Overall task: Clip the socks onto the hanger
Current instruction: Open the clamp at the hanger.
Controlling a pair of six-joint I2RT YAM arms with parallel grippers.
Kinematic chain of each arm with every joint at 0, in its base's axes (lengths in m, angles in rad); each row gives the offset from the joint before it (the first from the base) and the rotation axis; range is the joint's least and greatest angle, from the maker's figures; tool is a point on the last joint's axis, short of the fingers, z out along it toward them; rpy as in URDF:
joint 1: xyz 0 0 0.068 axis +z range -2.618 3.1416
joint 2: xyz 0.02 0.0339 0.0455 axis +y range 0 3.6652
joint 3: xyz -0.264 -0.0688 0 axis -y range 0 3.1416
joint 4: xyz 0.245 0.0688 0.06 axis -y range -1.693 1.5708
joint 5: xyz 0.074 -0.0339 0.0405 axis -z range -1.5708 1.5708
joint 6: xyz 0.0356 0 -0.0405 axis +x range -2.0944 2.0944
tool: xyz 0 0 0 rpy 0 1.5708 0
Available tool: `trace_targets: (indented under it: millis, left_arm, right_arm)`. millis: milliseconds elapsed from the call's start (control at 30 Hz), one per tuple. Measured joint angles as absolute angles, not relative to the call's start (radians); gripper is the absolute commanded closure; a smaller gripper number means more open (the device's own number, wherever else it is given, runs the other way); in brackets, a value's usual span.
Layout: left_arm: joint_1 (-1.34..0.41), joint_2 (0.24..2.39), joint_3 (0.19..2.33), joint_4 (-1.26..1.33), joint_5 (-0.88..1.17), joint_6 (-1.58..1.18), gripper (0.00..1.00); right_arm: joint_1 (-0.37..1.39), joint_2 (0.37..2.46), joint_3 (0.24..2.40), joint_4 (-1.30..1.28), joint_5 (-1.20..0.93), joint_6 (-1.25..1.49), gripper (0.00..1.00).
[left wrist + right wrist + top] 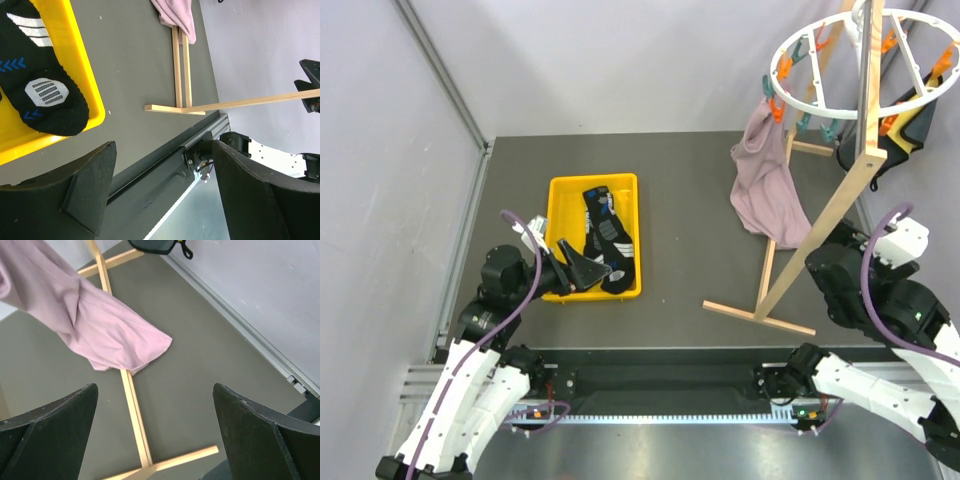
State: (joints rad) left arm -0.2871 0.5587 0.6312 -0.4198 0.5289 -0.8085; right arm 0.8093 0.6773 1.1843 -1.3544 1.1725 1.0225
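Observation:
The black socks (605,238) with grey and white patches lie in the yellow tray (560,190); one toe also shows in the left wrist view (47,87). The hanger, a white ring (798,92) with orange and teal clips, stands high at the back right on a light wooden frame (820,225). My left gripper (581,268) is open and empty, well above the tray's near edge beside the socks; it also shows in the left wrist view (165,150). My right gripper (832,268) is open and empty by the frame's pole, above its wooden base (134,415); it also shows in the right wrist view (155,390).
A pink-mauve garment (766,185) hangs from the ring down to the table. A black and yellow bag (900,125) hangs at the far right. The frame's base bar (760,315) lies near the table's front edge. Grey walls close the left and back.

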Motion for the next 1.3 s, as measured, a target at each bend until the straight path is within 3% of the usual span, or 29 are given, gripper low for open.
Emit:
trace_targets:
  millis: [133,633,867,1033,1300]
  left_arm:
    - [-0.287,0.555,0.631,-0.429,0.532,-0.805,0.18]
    - [-0.287,0.497,0.629,-0.469,0.535,-0.805,0.19]
    - [-0.288,0.484,0.63,-0.506,0.534,-0.805,0.19]
    - [-0.288,0.466,0.63,-0.525,0.534,-0.805,0.19]
    - [-0.289,0.461,0.636,-0.551,0.53,-0.805,0.19]
  right_arm:
    - [0.809,0.653,1.165,-1.35,1.223,1.097,0.1]
    - [0.816,0.472,0.889,-1.285,1.245,1.398,0.08]
    - [0.817,0.437,0.898,-1.262,1.377,1.551,0.08]
    - [0.817,0.532,0.953,-1.243,1.436,1.545,0.08]
    - [0.813,0.52,1.008,-1.245,1.45,1.514,0.06]
